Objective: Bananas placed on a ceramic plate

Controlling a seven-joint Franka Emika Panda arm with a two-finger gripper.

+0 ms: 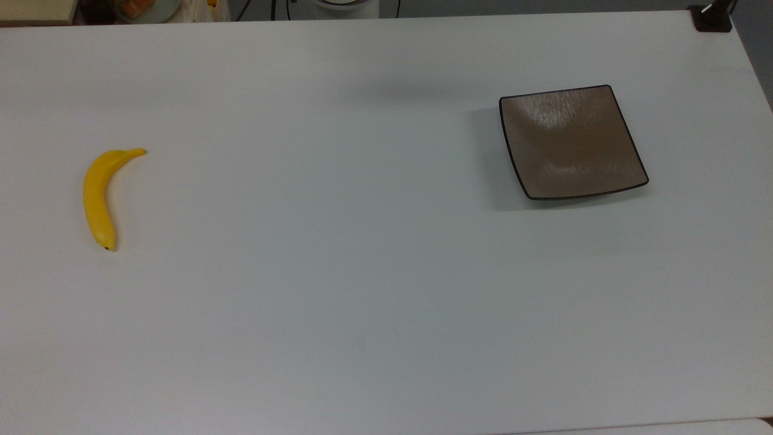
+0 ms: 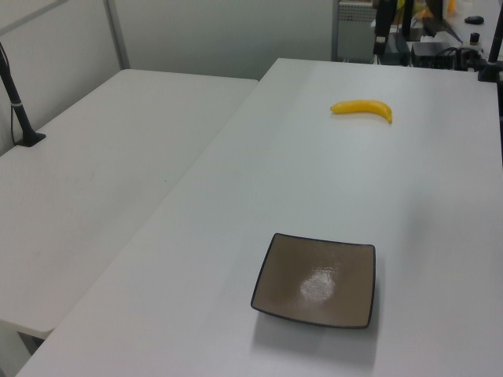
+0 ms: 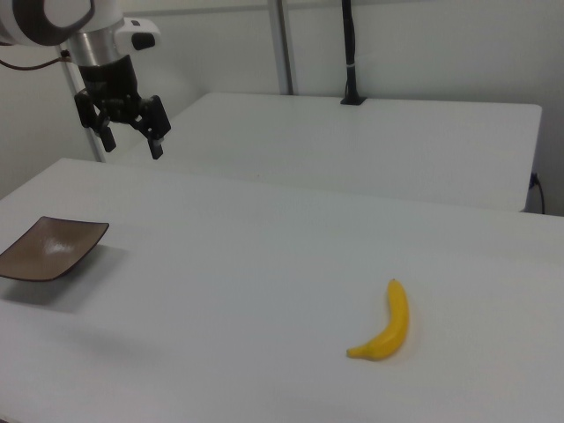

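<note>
A single yellow banana (image 1: 96, 196) lies flat on the white table at the top view's left, its dark tip toward the near edge. The same banana (image 2: 362, 107) sits far back in the left view, and this banana (image 3: 389, 324) is at the lower right of the right view. The square brown ceramic plate (image 1: 570, 142) rests bare at the top view's right; the plate (image 2: 316, 280) is near in the left view, and the plate (image 3: 48, 248) is at the right view's left edge. My gripper (image 3: 130, 141) hangs open high above the table, beyond the plate, holding nothing.
A second white table (image 2: 94, 173) adjoins along the left view's left. A black pole with a base (image 2: 20, 110) is clamped there. Clutter and cables (image 2: 440, 39) stand beyond the table's far end. A dark clamp (image 1: 712, 18) sits at the top view's upper right corner.
</note>
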